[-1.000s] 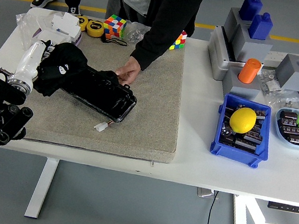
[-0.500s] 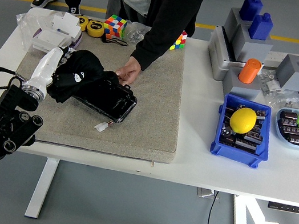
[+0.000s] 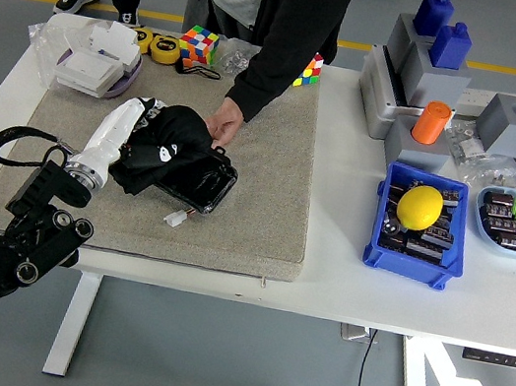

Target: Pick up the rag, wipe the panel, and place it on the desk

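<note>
1. Black cloth, the rag (image 3: pixel 168 145), lay bunched over the left end of the glossy black panel (image 3: pixel 198 181), with the left robot hand (image 3: pixel 143 138) pressed into it; the fingers were buried in the folds, so the hand appeared clamped on the rag, though the individual fingers could not be made out.
2. Panel and rag both sat on the beige felt mat (image 3: pixel 256 203), which probably served to cushion the shiny surface and stop it sliding under the wiping strokes.
3. At the table's far side a person's hand (image 3: pixel 222 127) rested on the panel's far edge, just beside the rag, seemingly to brace the panel against the push of the robot hand.
4. Only the left arm, with its white forearm (image 3: pixel 110 139), reached in from the lower left; the right arm was out of sight.
5. Judging from this, the wiping was under way: the rag covered one end, while the panel's right part lay bare and uncovered.
6. Setting the rag down was not yet done; open white tabletop (image 3: pixel 325 265) lay to the right of the mat.
7. Clutter sat well apart: a blue bin (image 3: pixel 382 257) holding a yellow lemon-like object (image 3: pixel 420 206), and puzzle cubes (image 3: pixel 198 45) along the far edge.
</note>
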### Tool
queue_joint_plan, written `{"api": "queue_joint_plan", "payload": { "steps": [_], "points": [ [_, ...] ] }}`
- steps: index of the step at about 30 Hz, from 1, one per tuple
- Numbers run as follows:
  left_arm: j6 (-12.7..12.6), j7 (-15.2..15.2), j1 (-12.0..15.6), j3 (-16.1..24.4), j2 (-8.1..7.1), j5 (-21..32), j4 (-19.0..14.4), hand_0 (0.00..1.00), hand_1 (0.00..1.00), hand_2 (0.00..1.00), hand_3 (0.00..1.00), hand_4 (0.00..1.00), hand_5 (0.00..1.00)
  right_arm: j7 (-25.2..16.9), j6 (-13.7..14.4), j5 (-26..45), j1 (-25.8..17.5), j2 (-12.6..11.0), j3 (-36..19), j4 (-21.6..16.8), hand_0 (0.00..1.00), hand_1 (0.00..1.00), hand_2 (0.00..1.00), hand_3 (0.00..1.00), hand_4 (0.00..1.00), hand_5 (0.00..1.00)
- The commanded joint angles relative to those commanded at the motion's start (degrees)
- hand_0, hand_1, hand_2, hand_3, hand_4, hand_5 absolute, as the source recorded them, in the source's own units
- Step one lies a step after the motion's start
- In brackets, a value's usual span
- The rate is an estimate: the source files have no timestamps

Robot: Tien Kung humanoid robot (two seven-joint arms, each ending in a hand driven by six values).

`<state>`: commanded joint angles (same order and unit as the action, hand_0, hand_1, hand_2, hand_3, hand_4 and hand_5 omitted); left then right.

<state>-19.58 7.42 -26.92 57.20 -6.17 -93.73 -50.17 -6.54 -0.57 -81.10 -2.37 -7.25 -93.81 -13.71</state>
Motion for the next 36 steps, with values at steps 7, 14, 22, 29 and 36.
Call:
{"api": "queue_joint_plan", "payload": {
  "steps": [7, 14, 22, 29, 36],
  "points": [
    [0.01, -0.44, 0.42, -4.27, 0.26, 0.73, -2.21, 0.240, 0.177, 0.214, 0.518, 0.544, 0.002, -0.04, -0.07, 0.14, -0.03, 0.07, 0.24, -0.15, 0.559, 0.568, 0.499, 0.522, 0.891, 0.386],
    [-0.05, -0.47, 0.39, -6.93, 0.40, 1.32, -3.90, 0.240, 0.173, 0.213, 0.519, 0.546, 0.002, -0.12, -0.14, 0.17, -0.03, 0.13, 0.13, -0.23, 0.559, 0.569, 0.499, 0.523, 0.892, 0.386],
    [-0.10, -0.55, 0.37, -9.12, 0.74, 1.63, -4.90, 0.237, 0.172, 0.213, 0.519, 0.549, 0.002, -0.16, -0.22, 0.20, -0.04, 0.19, 0.20, -0.28, 0.559, 0.568, 0.499, 0.522, 0.892, 0.383],
    [-0.32, -0.26, 0.02, -8.25, 0.80, 1.31, -4.01, 0.236, 0.172, 0.213, 0.520, 0.549, 0.002, -0.14, -0.19, 0.08, -0.02, 0.21, 0.07, -0.25, 0.559, 0.569, 0.499, 0.522, 0.892, 0.381],
    [-0.79, 0.82, -0.60, -4.60, 0.72, 1.28, -0.58, 0.236, 0.171, 0.213, 0.520, 0.550, 0.002, -0.13, -0.17, 0.07, -0.04, 0.24, -0.02, -0.25, 0.559, 0.569, 0.499, 0.523, 0.893, 0.379]
  ]
}}
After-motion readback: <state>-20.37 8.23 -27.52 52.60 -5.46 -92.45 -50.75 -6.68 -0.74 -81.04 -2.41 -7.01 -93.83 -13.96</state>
